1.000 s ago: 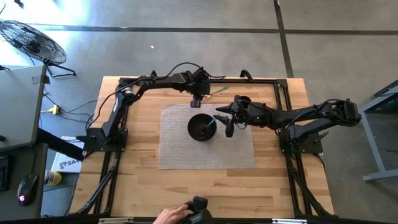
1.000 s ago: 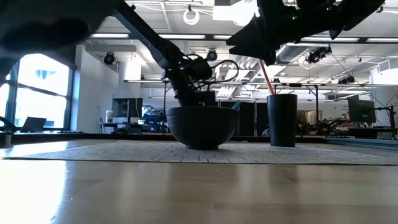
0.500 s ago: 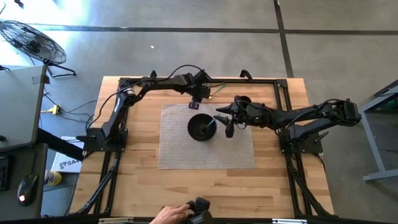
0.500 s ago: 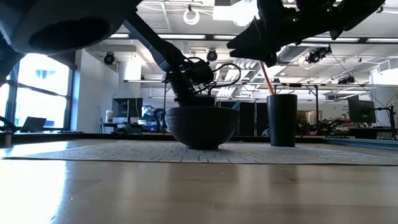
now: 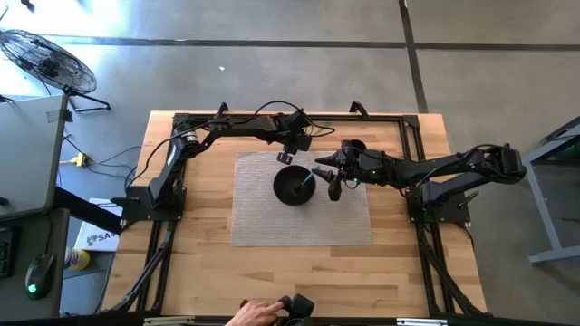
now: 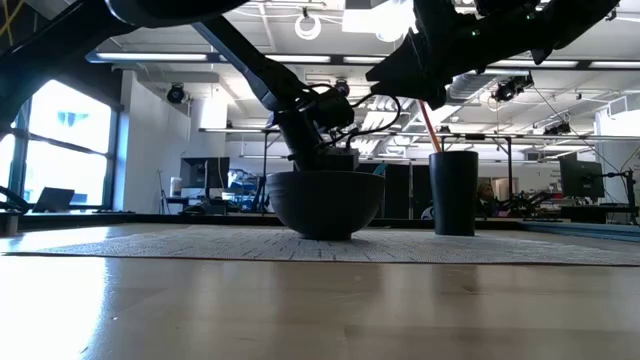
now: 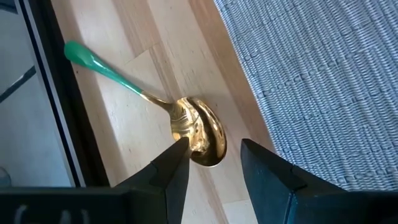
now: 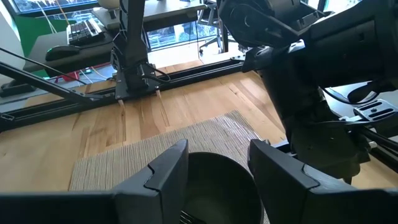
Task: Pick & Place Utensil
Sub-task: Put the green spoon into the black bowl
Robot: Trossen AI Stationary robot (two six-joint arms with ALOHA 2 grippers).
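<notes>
The spoon [image 7: 186,121] lies flat on bare wood just beside the mat [image 7: 323,81], under the left gripper [image 7: 214,163], whose fingers are spread and empty. It looks light, stiff and slippery; the thin green handle likely offers the best hold. The right gripper [image 8: 217,163], parted and empty, hovers over the bowl [image 8: 214,180].

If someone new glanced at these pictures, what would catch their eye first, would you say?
Probably the spoon with a gold bowl and green handle, lying on bare wood just off the woven mat, with the open left gripper poised right above it. Next, the black bowl in the middle of the mat, with the open right gripper hovering at its rim.
</notes>
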